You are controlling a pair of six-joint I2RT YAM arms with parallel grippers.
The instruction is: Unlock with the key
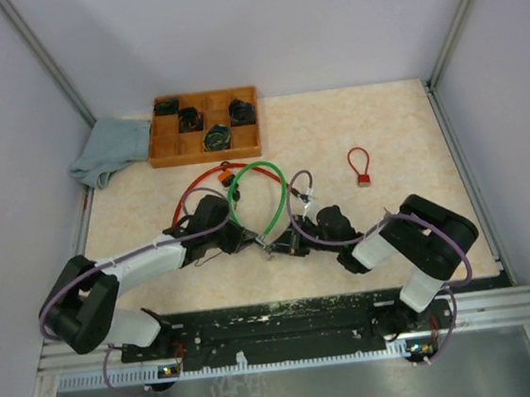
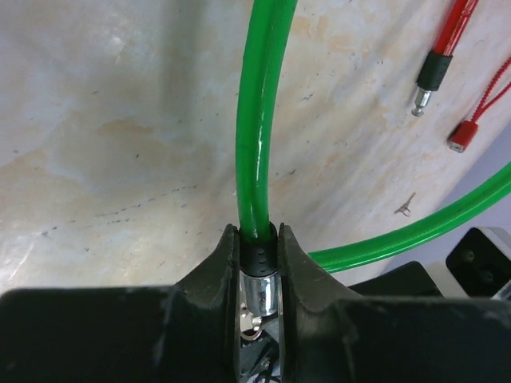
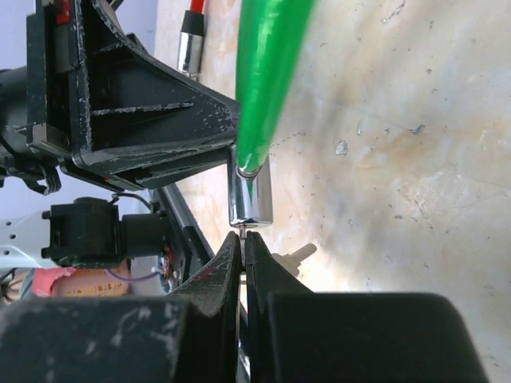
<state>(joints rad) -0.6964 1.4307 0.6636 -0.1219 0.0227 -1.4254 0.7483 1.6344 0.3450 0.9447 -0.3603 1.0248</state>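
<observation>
near the front middle of the table (image 1: 399, 118), the green cable lock (image 2: 255, 120) has its chrome cylinder (image 3: 250, 195) lying lengthwise between the arms, free end facing the right fingers (image 3: 227, 271), which are pressed together on a thin key tip (image 3: 242, 232); the left fingers (image 2: 219, 267) clamp its black collar (image 2: 259, 254).

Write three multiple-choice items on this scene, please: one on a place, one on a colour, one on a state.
1. Where does the cloth lie?
A. left of the wooden tray
B. inside the tray
C. between the arms' bases

2. Which colour is the cable lock that the left end effector grips?
A. red
B. green
C. blue

3. How is the right end effector?
A. wide open
B. shut
C. out of view

Key:
1 A, it lies at the tray's left side.
2 B, the clamped cable is green.
3 B, it shows no gap, just before the metal cylinder.
</observation>
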